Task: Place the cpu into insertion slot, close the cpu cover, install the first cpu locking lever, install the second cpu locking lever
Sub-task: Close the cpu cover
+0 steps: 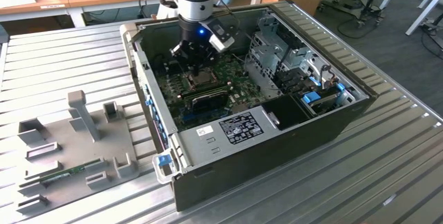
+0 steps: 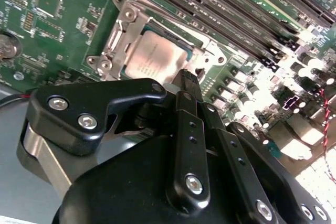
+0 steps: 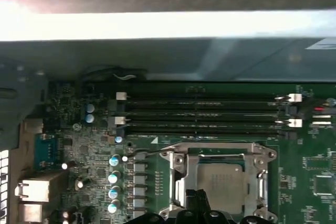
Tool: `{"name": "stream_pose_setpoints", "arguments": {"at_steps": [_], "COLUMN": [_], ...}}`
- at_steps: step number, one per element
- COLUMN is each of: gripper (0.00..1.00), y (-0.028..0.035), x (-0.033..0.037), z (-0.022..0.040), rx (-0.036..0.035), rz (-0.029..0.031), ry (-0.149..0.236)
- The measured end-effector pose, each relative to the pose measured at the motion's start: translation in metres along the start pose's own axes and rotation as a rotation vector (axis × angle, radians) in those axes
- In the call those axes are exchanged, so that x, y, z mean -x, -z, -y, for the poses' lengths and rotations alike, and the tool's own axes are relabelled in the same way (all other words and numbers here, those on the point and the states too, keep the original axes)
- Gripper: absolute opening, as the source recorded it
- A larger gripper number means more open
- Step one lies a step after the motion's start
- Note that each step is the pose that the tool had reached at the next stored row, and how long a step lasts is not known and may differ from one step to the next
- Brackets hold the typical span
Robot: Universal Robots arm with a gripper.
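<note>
Gripper (image 2: pixel 189 77) clenched, tips together and holding nothing, poised at the edge of the cover (image 2: pixel 122 31). Whether it touches, I cannot tell. Cpu (image 2: pixel 155 59) lies seated in the slot (image 3: pixel 265 192), the cover down around it.

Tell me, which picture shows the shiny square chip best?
The second wrist view: the cpu sits close and nearly whole inside its metal frame. The first wrist view shows it smaller; the exterior view shows just a tiny pale square.
</note>
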State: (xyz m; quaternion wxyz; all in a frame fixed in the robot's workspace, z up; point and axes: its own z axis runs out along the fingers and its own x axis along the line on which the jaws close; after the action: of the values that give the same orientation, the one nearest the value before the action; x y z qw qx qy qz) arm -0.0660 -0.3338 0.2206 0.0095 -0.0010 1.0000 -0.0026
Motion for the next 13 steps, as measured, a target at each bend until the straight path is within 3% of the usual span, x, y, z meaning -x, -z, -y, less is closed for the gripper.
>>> {"name": "stream_pose_setpoints", "arguments": {"at_steps": [4, 13], "gripper": [0.1, 0.1], "y": [-0.0016, -0.0078], "x": [-0.005, -0.0055], "z": [0.0013, 0.0017], "rx": [-0.0001, -0.0001], "rz": [0.0, -0.0001], "ry": [0.0, 0.0]}}
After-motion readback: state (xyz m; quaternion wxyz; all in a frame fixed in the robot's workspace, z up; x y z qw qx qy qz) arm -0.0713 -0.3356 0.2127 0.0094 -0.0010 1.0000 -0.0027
